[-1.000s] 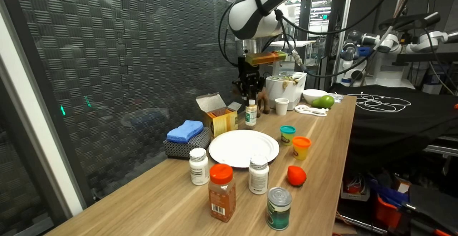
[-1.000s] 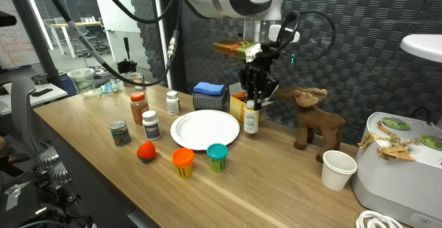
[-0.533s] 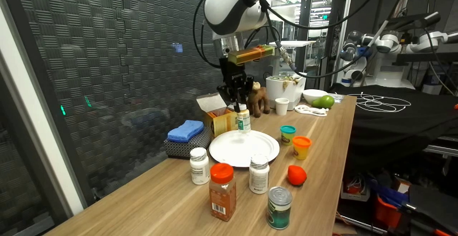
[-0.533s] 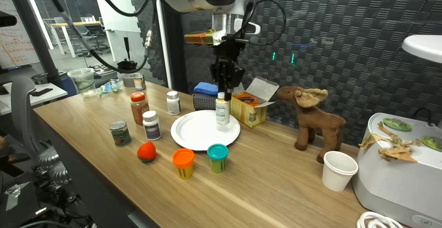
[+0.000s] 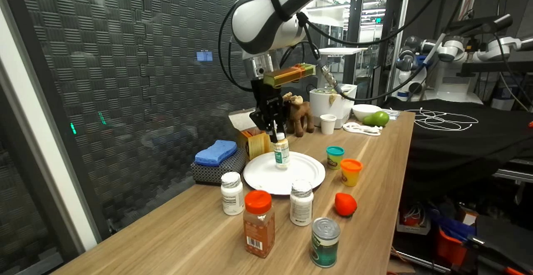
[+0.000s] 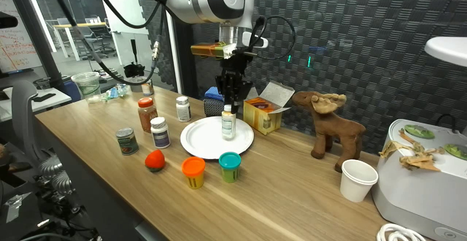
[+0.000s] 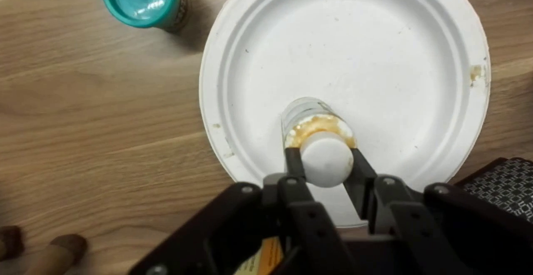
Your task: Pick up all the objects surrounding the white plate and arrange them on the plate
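Gripper [image 7: 325, 154]: narrow, its fingers [image 7: 295, 164] close in on either side of a white cap [image 7: 327, 162]; I'd say it has the slim bottle [image 6: 228, 126] by that cap;
Slim bottle: upright within the rim of the white plate [image 7: 358, 58], a little off the middle; whether its base touches or hangs just above, I cannot tell from where I stand;
Step in hand: setting this bottle down, as I read it; it is the only thing inside the rim, so the job looks barely begun;
Teal-lidded tub [image 6: 230, 167]: on the table [image 6: 292, 197] near the rim; orange-lidded tub [image 6: 193, 172] just beside it;
Purple-label bottle [image 6: 160, 133]: near the rim too, as is the white-label bottle [image 6: 183, 108]; red-lidded jar [image 5: 259, 225] and tin can [image 5: 325, 243] stand farther out;
Red berry-shaped thing [image 6: 155, 160]: on the table, between the tin can and the orange-lidded tub;
Yellow box [image 6: 262, 116]: lid up, just beside the plate; I'm unsure whether it, or the blue sponge [image 5: 215, 153], counts among the things to gather;
Next move: close any gap under the base; then spread the fingers evenly and rise straight up; gripped so high, a narrow body could tip if one finger drags;
After that: the teal-lidded tub seems handiest, being so near; shifting the bottle toward the edge might save room for the rest.
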Available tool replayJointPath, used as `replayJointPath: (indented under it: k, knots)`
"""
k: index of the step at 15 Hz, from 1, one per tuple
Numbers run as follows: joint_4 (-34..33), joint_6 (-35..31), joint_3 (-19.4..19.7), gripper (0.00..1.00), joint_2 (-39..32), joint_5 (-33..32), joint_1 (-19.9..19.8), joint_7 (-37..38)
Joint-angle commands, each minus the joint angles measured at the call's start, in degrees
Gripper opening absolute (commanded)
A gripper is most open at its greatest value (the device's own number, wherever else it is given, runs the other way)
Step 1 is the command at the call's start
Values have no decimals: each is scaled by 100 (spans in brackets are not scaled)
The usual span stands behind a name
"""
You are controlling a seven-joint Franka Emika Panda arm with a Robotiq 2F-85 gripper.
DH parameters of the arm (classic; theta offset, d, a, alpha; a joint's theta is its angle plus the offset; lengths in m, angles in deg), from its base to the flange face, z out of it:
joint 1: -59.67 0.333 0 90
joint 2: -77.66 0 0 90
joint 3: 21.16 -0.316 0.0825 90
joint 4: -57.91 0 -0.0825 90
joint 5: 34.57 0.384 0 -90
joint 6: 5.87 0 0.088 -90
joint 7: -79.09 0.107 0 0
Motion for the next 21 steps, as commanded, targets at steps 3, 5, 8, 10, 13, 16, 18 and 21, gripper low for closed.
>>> replayJointPath:
  k: [3, 5, 8, 10, 13, 16, 18, 21]
  knots:
    - [-200, -493, -178, 8, -183, 229, -229, -361]
    - [-209, -695, -224, 8, -158, 337, -274, -389]
    - [-222, -909, -285, 8, -168, 470, -310, -453]
    - [-193, -916, -303, 8, -163, 518, -314, -498]
    - [-183, -872, -304, 8, -190, 516, -314, -523]
    - [-178, -818, -304, 8, -219, 502, -308, -548]
    - [-192, -685, -283, 8, -249, 447, -287, -560]
    - [-168, -640, -250, 56, -206, 373, -242, -533]
